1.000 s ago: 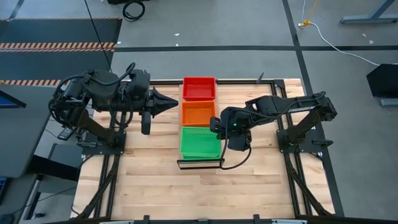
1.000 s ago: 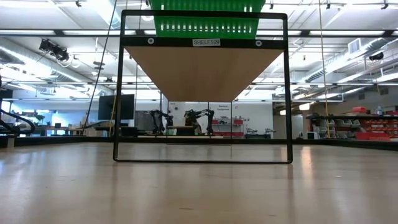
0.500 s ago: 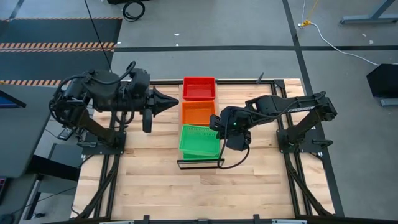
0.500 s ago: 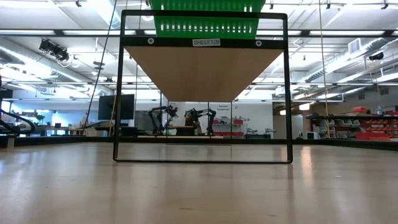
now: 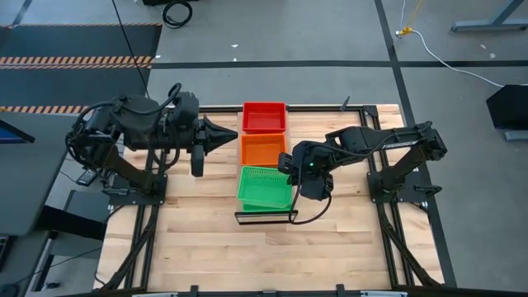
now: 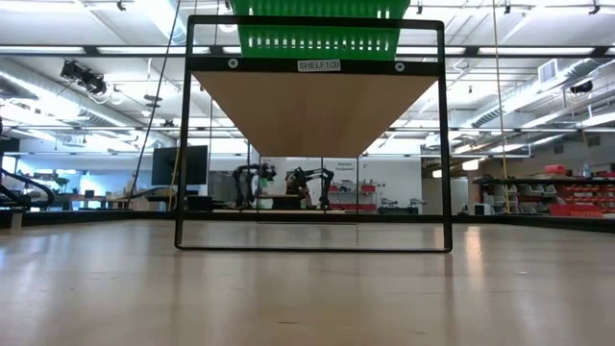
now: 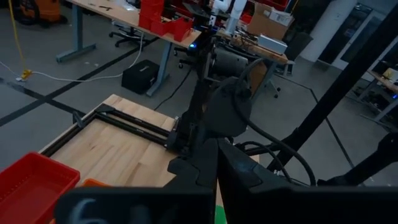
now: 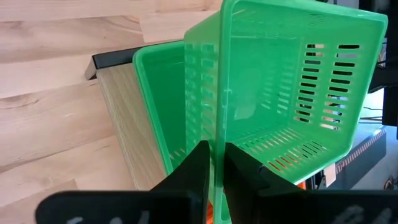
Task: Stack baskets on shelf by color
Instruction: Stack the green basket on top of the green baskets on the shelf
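Observation:
Three basket piles stand in a row on the shelf (image 5: 266, 217): red (image 5: 264, 117) at the far end, orange (image 5: 262, 150) in the middle, green (image 5: 266, 187) at the near end. My right gripper (image 5: 287, 167) is shut on the top green basket (image 8: 292, 81), which tilts over another green basket (image 8: 152, 99) resting on the shelf board (image 8: 121, 99). In the low view the green basket (image 6: 317, 34) shows above the shelf's dark frame (image 6: 312, 65). My left gripper (image 5: 229, 134) is shut and hovers left of the orange basket, pointing at it. My right gripper holds the top green basket by its right side wall (image 8: 219, 134), near the far corner. One finger (image 8: 198, 165) is on one face of the wall and the other finger (image 8: 242, 168) on the opposite face, coming from above. The basket sits tilted in the hold over the lower green basket.
Bare slatted tabletop (image 5: 206, 247) lies near of the shelf and on both sides of it. Black frame rails (image 5: 388, 239) run along the table's edges, with the arm bases (image 5: 396, 181) mounted on them. The room's floor lies beyond the far edge.
The green basket in my right gripper has turned and tipped slightly, so it now sits skewed over the basket below. My left gripper has stayed in place.

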### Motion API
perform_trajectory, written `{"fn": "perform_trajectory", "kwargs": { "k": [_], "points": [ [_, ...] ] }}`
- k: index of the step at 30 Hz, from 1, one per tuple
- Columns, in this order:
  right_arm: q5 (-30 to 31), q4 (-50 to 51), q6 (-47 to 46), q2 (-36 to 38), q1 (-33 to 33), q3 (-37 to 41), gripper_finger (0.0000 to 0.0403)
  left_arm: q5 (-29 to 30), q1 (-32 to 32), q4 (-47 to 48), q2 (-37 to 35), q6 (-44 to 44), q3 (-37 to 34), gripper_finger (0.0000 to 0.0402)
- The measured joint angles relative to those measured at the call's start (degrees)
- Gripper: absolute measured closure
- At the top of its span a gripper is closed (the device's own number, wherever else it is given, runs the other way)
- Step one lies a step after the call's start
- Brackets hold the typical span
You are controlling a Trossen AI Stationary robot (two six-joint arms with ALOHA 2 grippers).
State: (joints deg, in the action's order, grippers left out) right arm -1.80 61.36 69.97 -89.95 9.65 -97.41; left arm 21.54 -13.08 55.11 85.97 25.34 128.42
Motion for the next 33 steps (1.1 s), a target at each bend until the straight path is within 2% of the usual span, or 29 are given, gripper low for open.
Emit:
{"fn": "perform_trajectory", "kwargs": {
  "k": [7, 16, 24, 33],
  "points": [
    [0.0, 0.0, 0.0, 0.0, 0.0, 0.0, 0.0357, 0.1, 0.0, 0.0, 0.0, 0.5, 0.0, 0.0394],
    [0.0, 0.0, -2.9, 0.0, 0.0, 0.0, 0.0357, 0.1, 0.0, 0.0, 0.0, 1.0, 0.0, 0.0383],
    [0.0, 0.0, -2.9, 0.0, 0.0, 0.0, 0.0357, 0.8, 0.2, 0.0, 0.0, 1.0, 0.0, 0.0393],
    [0.6, 0.0, -2.9, 0.0, 0.0, 0.0, 0.0357, 1.4, 0.2, 0.0, 0.5, 1.0, -0.1, 0.0383]
  ]
}}
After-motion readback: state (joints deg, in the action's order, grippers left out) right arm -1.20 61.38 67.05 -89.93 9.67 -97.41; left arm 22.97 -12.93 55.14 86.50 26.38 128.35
